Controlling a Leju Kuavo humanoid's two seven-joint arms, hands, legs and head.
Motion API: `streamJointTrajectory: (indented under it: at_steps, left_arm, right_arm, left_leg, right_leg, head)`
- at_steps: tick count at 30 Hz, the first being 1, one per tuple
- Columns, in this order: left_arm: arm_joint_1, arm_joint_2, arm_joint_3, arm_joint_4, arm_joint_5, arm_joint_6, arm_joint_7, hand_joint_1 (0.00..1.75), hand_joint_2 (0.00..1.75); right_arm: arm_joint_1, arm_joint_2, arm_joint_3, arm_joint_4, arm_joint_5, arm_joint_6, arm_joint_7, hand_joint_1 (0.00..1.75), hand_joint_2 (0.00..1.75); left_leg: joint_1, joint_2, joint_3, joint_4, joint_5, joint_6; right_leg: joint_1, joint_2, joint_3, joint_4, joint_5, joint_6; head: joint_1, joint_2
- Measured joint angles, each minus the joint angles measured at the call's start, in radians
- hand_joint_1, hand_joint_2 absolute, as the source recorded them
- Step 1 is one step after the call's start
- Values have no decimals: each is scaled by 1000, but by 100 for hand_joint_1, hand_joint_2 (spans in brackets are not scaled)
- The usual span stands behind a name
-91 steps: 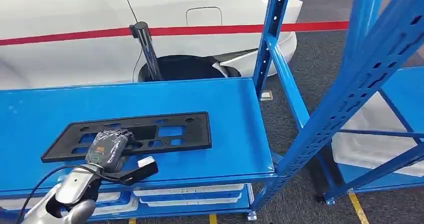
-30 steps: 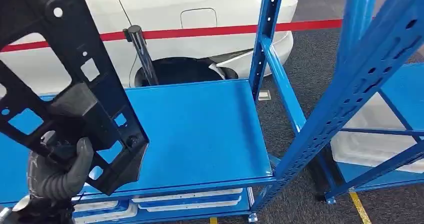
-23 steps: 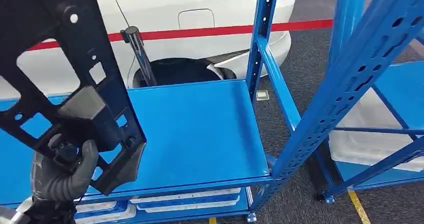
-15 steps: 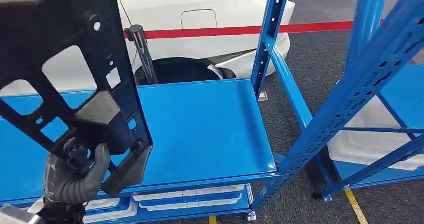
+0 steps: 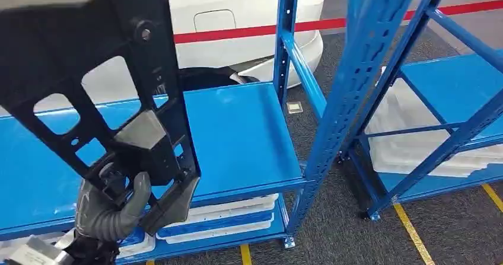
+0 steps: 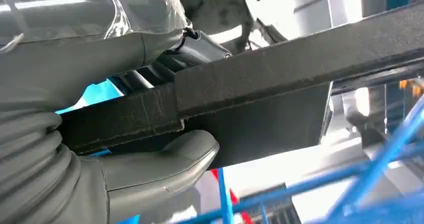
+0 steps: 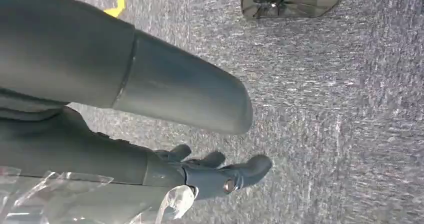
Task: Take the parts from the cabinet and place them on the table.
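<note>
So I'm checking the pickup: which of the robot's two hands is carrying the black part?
The left hand: it grips the black slotted part, held upright in front of the blue shelf. The right hand hangs over the grey carpet, holding nothing.

Matt, grainy black plastic part [image 5: 101,81], glossy blue painted metal shelf [image 5: 237,140], rough grey carpet floor [image 7: 325,108]
</note>
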Motion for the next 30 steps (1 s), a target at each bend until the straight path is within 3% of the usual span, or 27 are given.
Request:
streamJointTrajectory:
  at_steps: [2,3,4,5,6,8,9,10,11,12,14,15,16,17,18,19,20,21,22,23,24,25,26,27,29,30]
  left_arm:
    - [-1,-4,-7,5,1,0,-3,175,175]
    - [-1,-5,-10,8,2,0,-4,175,175]
    - [0,-5,-13,10,5,0,-5,175,175]
    - [0,-6,-16,14,7,0,-6,175,175]
    - [0,-7,-18,16,8,0,-6,175,175]
    - [0,-9,-24,20,11,0,-8,175,175]
    - [0,-10,-27,21,13,0,-10,175,175]
    - [-1,-12,-28,21,12,0,-11,175,175]
    - [-2,-14,-30,21,11,1,-14,175,175]
    - [-1,-15,-32,24,8,2,-14,175,175]
    - [-1,-18,-34,29,-1,2,-15,175,175]
    - [0,-20,-36,34,-3,2,-15,175,175]
    - [1,-23,-38,39,-3,2,-14,175,175]
    - [3,-25,-40,42,-3,2,-15,175,175]
    - [4,-27,-42,46,-4,2,-15,175,175]
    - [5,-29,-43,49,-4,2,-15,175,175]
    - [6,-29,-45,52,-4,2,-14,175,175]
    - [7,-29,-46,55,-4,2,-14,175,175]
    - [8,-30,-47,58,-4,2,-14,175,175]
    - [9,-31,-49,61,-4,2,-14,175,175]
    - [10,-31,-50,63,-4,2,-14,175,175]
    - [12,-31,-51,64,-5,2,-14,175,175]
    - [12,-32,-51,64,-6,3,-14,175,175]
    - [12,-32,-51,65,-11,4,-14,175,175]
    - [13,-34,-52,66,-18,4,-14,175,175]
    - [16,-34,-52,69,-19,4,-14,175,175]
  right_arm:
    - [-3,-1,-1,0,4,0,7,0,0]
    - [-4,-1,-1,0,4,0,8,0,0]
    - [-3,-1,-2,0,4,1,11,0,0]
    - [-3,-1,-2,0,4,1,12,0,0]
    - [-3,-1,-3,0,4,1,13,0,0]
    - [-2,-1,-3,0,4,1,13,0,0]
    - [-3,0,-4,0,4,1,13,0,0]
    - [-5,5,-4,0,5,2,13,0,0]
    - [-4,4,-4,0,5,2,13,0,0]
    - [-3,3,-4,0,5,2,14,0,0]
    - [-2,3,-5,0,3,2,18,0,0]
    - [-1,2,-5,2,3,2,19,0,0]
    - [-1,2,-5,2,3,2,20,0,0]
    - [0,3,-5,2,2,3,23,0,0]
    - [2,4,-5,2,1,5,26,0,0]
    - [3,5,-5,2,1,6,29,0,0]
    - [3,6,-5,2,1,7,31,0,0]
    - [3,7,-5,2,1,7,31,0,0]
    - [3,7,-5,2,1,8,31,0,0]
    - [2,7,-5,2,1,10,31,0,0]
    - [2,7,-5,2,1,10,31,0,0]
    - [0,8,-5,2,2,10,30,0,0]
    - [0,8,-5,2,3,10,29,0,0]
    - [0,8,-5,2,3,10,29,0,0]
    - [-2,10,-5,2,3,10,29,0,0]
    - [1,14,-4,2,3,10,29,0,0]
  left_leg:
    - [1,-25,-46,144,-132,-7]
    - [1,-28,-66,229,-182,-9]
    - [0,-30,-73,287,-204,-9]
    - [0,-31,-67,315,-201,-8]
    - [0,-32,-43,302,-174,-4]
    - [-4,-35,62,166,-103,10]
    - [-7,-40,133,66,-91,23]
    - [-12,-43,196,-25,-122,35]
    - [-14,-42,221,-87,-133,35]
    - [-21,-42,211,-74,-125,36]
    - [-21,-41,197,-78,-107,46]
    - [-10,-35,186,-81,-92,54]
    - [-13,-35,173,-81,-81,60]
    - [-12,-34,160,-81,-68,68]
    - [-12,-34,142,-80,-56,68]
    - [-13,-34,127,-79,-43,68]
    - [-13,-34,114,-78,-29,67]
    - [-13,-33,97,-77,-18,64]
    - [-13,-33,81,-74,-6,61]
    - [-11,-32,64,-69,3,58]
    - [-10,-32,51,-61,10,52]
    - [-14,-33,43,-53,13,48]
    - [-16,-32,38,-42,16,45]
    - [-17,-29,35,-41,26,37]
    - [-13,-25,32,-43,41,25]
    - [-10,-28,25,-39,39,20]
  right_leg:
    - [1,2,-31,1,23,-11]
    - [2,5,-47,1,35,-13]
    - [3,8,-63,2,47,-14]
    - [4,11,-79,2,58,-14]
    - [5,14,-96,2,71,-13]
    - [8,21,-125,2,94,-9]
    - [9,25,-135,3,106,-7]
    - [10,27,-141,3,113,-2]
    - [11,28,-143,4,121,4]
    - [7,29,-141,-4,135,11]
    - [6,31,-145,-11,157,24]
    - [2,30,-150,-3,140,27]
    - [1,30,-167,30,84,30]
    - [-1,27,-188,98,7,33]
    - [-1,26,-211,190,-65,38]
    - [-2,25,-229,270,-103,43]
    - [-2,25,-235,331,-104,46]
    - [-3,24,-221,348,-74,48]
    - [-4,23,-189,327,-29,50]
    - [-5,22,-134,265,14,51]
    - [-6,19,-61,172,25,51]
    - [-6,18,21,69,1,49]
    - [-1,19,72,-22,-30,42]
    - [0,20,70,-32,-39,33]
    - [4,22,60,-26,-30,20]
    - [-3,18,52,-30,-19,8]
  head:
    - [-2,0]
    - [-3,0]
    - [-2,0]
    - [-3,0]
    - [-3,0]
    - [-3,0]
    - [-3,0]
    - [-3,0]
    - [-3,0]
    - [-1,0]
    - [-4,0]
    - [-6,0]
    - [-5,0]
    - [-2,0]
    - [0,0]
    - [0,0]
    - [0,0]
    - [0,0]
    - [0,0]
    - [0,0]
    - [1,0]
    - [2,0]
    - [2,0]
    - [3,0]
    - [2,0]
    - [3,0]
